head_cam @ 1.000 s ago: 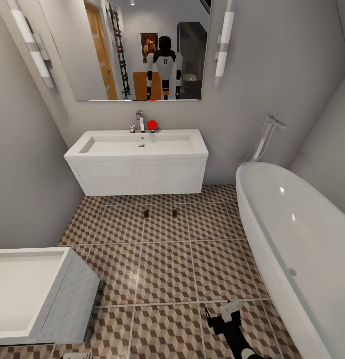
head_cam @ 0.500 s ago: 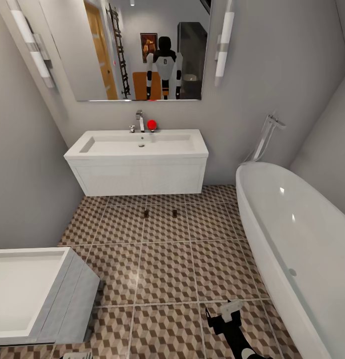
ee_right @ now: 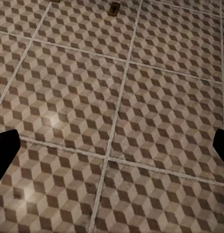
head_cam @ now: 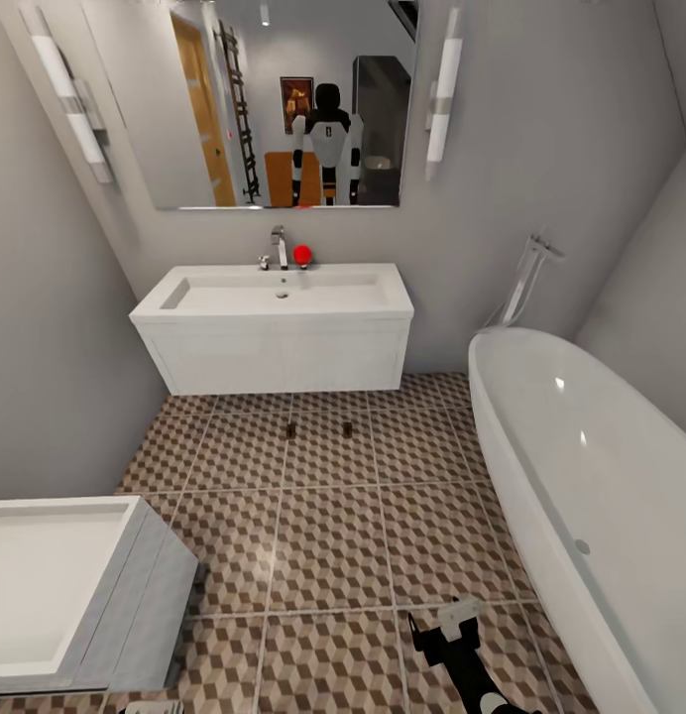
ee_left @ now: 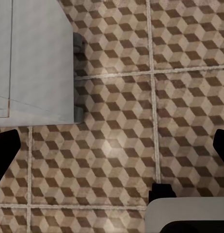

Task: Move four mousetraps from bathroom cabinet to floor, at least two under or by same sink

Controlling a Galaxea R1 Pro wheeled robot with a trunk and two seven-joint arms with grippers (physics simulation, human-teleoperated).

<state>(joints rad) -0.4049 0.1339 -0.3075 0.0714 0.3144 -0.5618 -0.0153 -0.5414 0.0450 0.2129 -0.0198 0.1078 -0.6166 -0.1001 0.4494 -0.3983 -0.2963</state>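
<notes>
1. We see two mousetraps (head_cam: 290, 430) (head_cam: 347, 428) lying on the bathroom floor (head_cam: 333, 535) just in front of the sink (head_cam: 274, 293); they read as small dark specks with a tan hint, too small to show wire or red spot.
2. The sink is a wide white basin with a chrome faucet (head_cam: 279, 246) on a white wall-hung vanity; a red ball (head_cam: 301, 255) sits beside the faucet.
3. In the right wrist view one trap (ee_right: 114, 8) lies far off on the cube-patterned tiles, another cut by the frame edge.
4. The right gripper (ee_right: 112, 145) shows dark fingertips (ee_right: 5, 150) at opposite frame edges, spread wide, holding nothing.
5. The left gripper (ee_left: 112, 150) is likewise spread wide and empty over tiles beside the grey-white cabinet (ee_left: 34, 58).
6. The white bathtub (head_cam: 591, 476) is cut off at the frame's right.
</notes>
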